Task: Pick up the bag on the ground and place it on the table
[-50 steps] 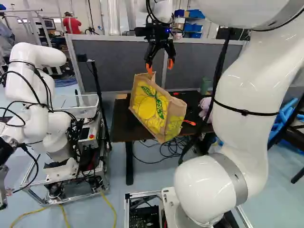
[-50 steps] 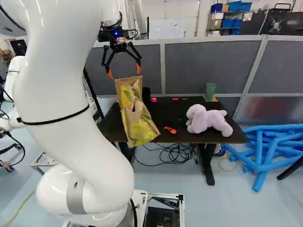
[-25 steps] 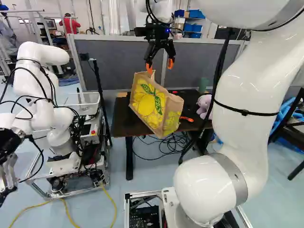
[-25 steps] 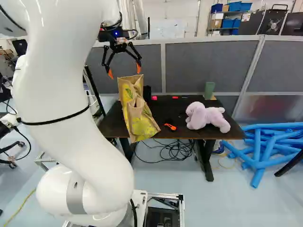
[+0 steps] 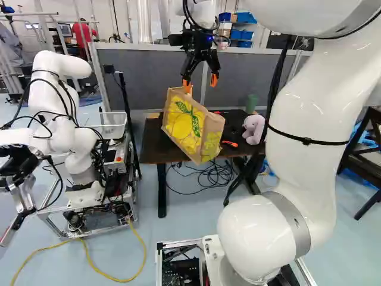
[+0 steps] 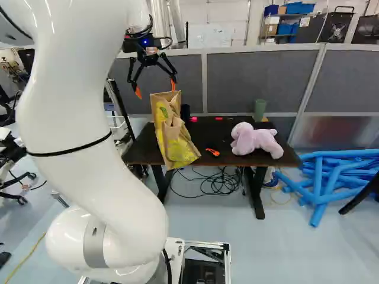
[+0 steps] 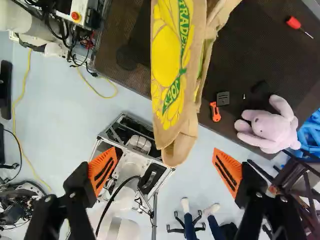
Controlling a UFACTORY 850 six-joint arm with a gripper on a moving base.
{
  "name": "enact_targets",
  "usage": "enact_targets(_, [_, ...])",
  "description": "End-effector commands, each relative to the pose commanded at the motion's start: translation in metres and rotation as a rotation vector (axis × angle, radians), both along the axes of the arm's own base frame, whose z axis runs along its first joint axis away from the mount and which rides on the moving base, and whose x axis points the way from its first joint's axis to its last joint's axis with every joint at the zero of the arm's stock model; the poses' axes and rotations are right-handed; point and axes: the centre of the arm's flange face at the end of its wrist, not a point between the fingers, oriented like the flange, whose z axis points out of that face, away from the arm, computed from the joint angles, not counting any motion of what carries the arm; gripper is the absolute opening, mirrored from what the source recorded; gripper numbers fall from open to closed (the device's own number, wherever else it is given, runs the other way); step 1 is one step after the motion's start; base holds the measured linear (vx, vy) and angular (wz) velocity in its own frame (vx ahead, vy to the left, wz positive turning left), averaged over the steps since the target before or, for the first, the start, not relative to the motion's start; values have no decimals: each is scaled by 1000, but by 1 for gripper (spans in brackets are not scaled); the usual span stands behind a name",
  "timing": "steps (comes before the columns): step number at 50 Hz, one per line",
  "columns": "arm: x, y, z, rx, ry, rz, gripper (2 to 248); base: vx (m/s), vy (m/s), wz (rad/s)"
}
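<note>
My gripper (image 5: 200, 84) hangs over the table's left part in the left base view. The gripper (image 7: 165, 170) stands wide open in the wrist view, nothing clasped between its orange pads. Just below the fingers is the brown and yellow paper bag (image 5: 193, 128), tilted at the dark table's (image 5: 149, 143) front left part. In the right base view the bag (image 6: 172, 127) has its top near one fingertip, and its lower end overlaps the table's front edge. Ahead of the fingers, the bag (image 7: 172, 65) hides that edge; how its bottom rests cannot be seen.
On the table lie a pink plush animal (image 6: 256, 140), an orange cutter (image 6: 212, 152) and a green cup (image 6: 260, 110). Another robot (image 5: 59, 131) stands left, a grey partition (image 6: 254, 83) behind. Blue tubes (image 6: 331, 177) and a chair (image 5: 366, 158) are at right; cables (image 6: 216, 183) lie beneath the table.
The base has moved back from the table, which appears smaller and higher, the bag shifting with it. My arm and gripper hold their pose, fingers still open. The other robot's arm has kept its pose.
</note>
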Motion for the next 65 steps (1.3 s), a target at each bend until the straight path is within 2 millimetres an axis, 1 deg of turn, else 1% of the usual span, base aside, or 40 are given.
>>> enact_targets(65, [0,0,0,0,0,0,247,-122,-30,15])
